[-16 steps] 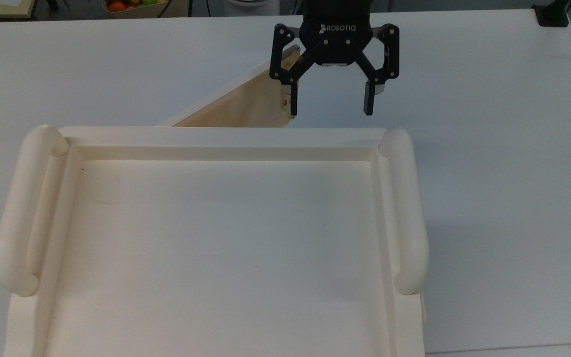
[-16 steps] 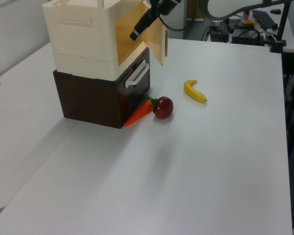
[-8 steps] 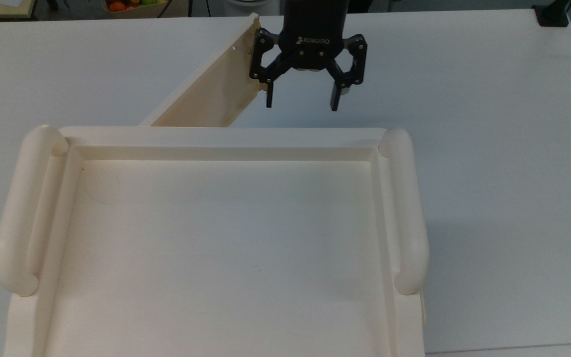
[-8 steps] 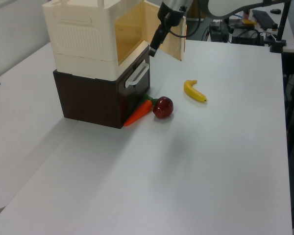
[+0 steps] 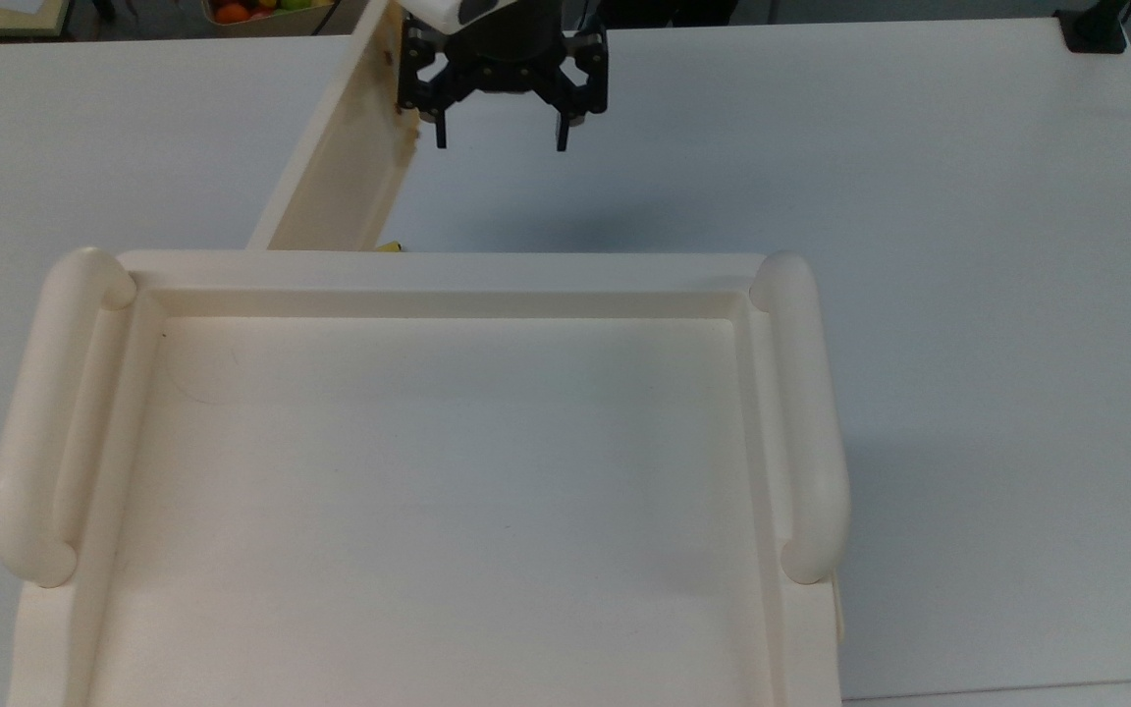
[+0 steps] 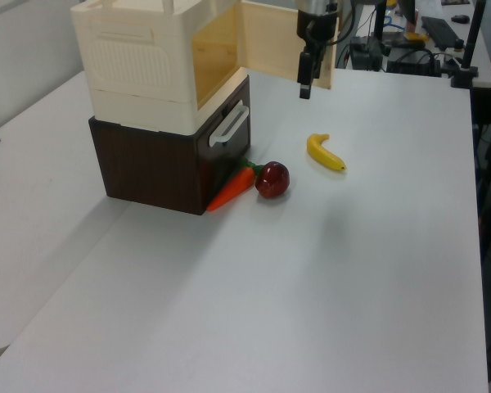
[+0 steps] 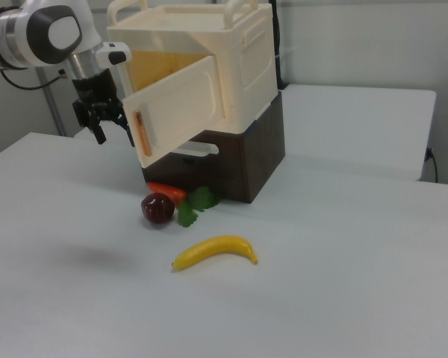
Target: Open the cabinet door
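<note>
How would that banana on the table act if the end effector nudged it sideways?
The banana lies flat on its curved side on the smooth table, so a nudge would probably make it slide and spin, not roll away. It looks light and would move easily. With the apple close by, a push towards the cabinet might bump it.

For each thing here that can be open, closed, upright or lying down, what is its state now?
cabinet door: swung wide open.
gripper: open, holding nothing, beside the door's free edge.
drawer: closed.
banana: lying flat on the table.
carrot: lying against the cabinet's base.
</note>
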Controlling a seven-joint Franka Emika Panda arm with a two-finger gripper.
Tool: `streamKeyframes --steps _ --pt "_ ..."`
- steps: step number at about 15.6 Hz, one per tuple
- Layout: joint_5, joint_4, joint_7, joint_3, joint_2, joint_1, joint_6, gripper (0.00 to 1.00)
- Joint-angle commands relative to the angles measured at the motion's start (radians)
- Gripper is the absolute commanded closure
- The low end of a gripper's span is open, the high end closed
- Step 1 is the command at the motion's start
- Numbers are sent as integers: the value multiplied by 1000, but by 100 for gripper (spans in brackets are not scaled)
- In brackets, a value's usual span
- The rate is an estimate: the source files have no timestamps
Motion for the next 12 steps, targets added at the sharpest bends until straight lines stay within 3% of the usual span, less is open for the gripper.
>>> streamKeyframes --steps 1,6,12 --pt "19 -77 -11 0 -63 -20 -26 0" --pt "34 -147 -9 -6 -100 -39 -19 0" --pt "34 -254 -20 -6 -216 -68 -38 0"
